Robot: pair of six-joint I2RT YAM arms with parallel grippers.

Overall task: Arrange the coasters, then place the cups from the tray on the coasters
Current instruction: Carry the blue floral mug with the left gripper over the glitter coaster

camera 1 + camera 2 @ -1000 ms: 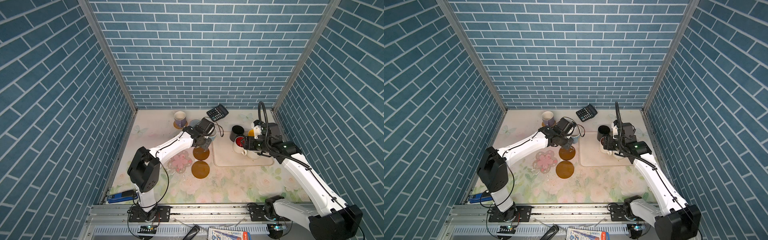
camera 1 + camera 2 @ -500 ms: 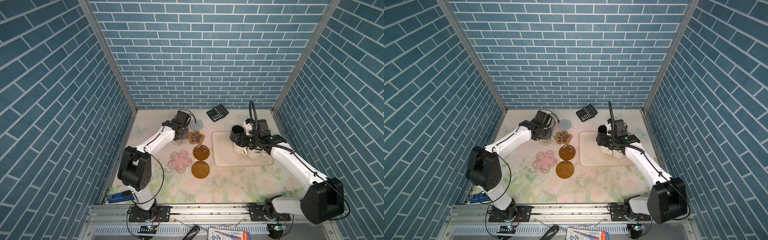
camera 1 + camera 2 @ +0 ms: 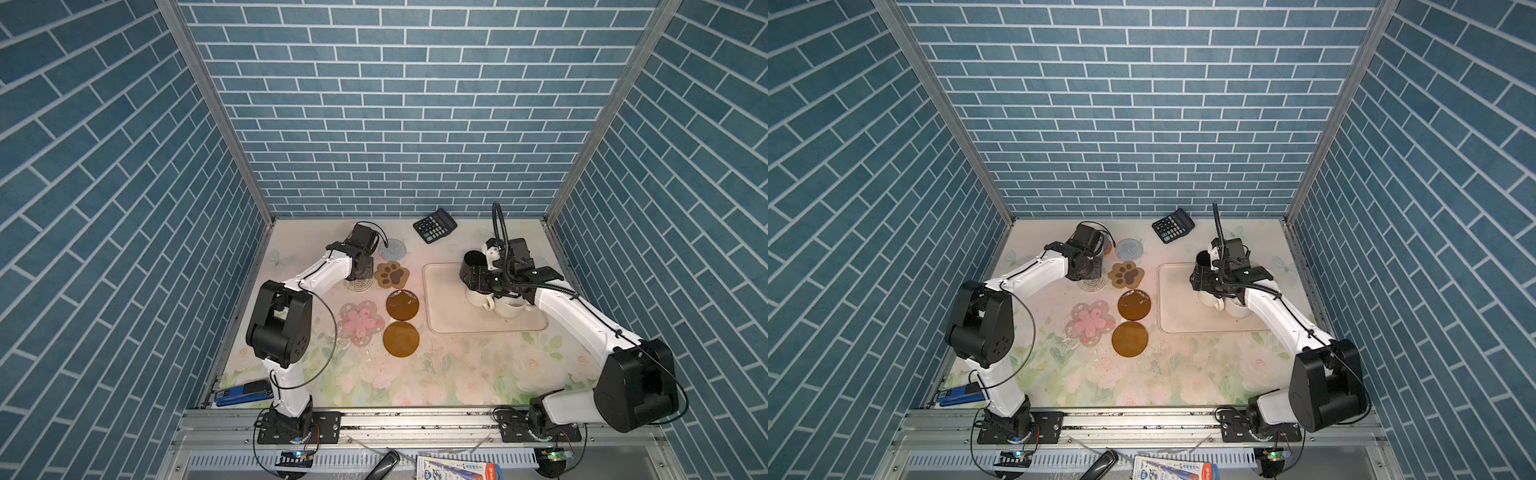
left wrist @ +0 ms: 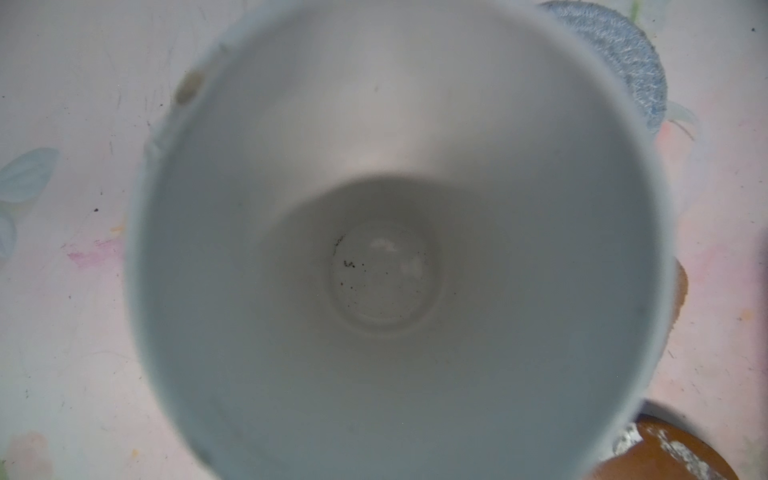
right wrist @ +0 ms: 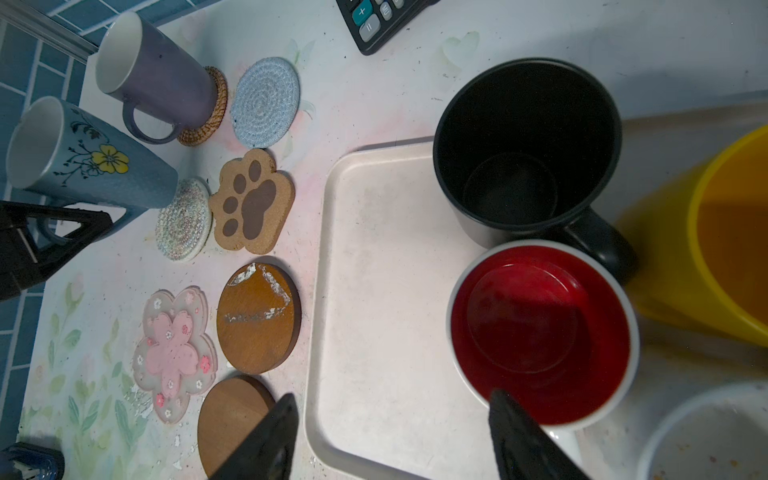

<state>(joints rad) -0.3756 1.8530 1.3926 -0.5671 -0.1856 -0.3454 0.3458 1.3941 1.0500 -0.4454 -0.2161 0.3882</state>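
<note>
My left gripper (image 3: 362, 271) is shut on the handle of the pale blue cup (image 5: 91, 162), which hangs just above the clear lacy coaster (image 5: 183, 220); the left wrist view looks straight into it. The lavender cup (image 5: 158, 79) sits on the woven tan coaster (image 5: 212, 112). Blue-grey (image 3: 392, 249), paw (image 3: 391, 275), pink flowery (image 3: 360, 324) and two amber coasters (image 3: 402, 304) (image 3: 400, 338) lie bare. On the tray (image 3: 449, 316) stand black (image 5: 523, 145), red-inside (image 5: 540, 332), yellow (image 5: 727, 249) and cream-white (image 5: 706, 436) cups. My right gripper (image 5: 390, 440) hangs open above the tray, one finger over the red-inside cup's rim.
A black calculator (image 3: 434, 225) lies at the back, between the coasters and the tray. A blue object (image 3: 243, 392) rests at the table's front left corner. Brick-patterned walls close in the left, back and right sides.
My left gripper has carried the pale blue cup leftward from the tray's edge to the lacy coaster. The right arm has drawn back, its gripper staying over the cups on the tray.
</note>
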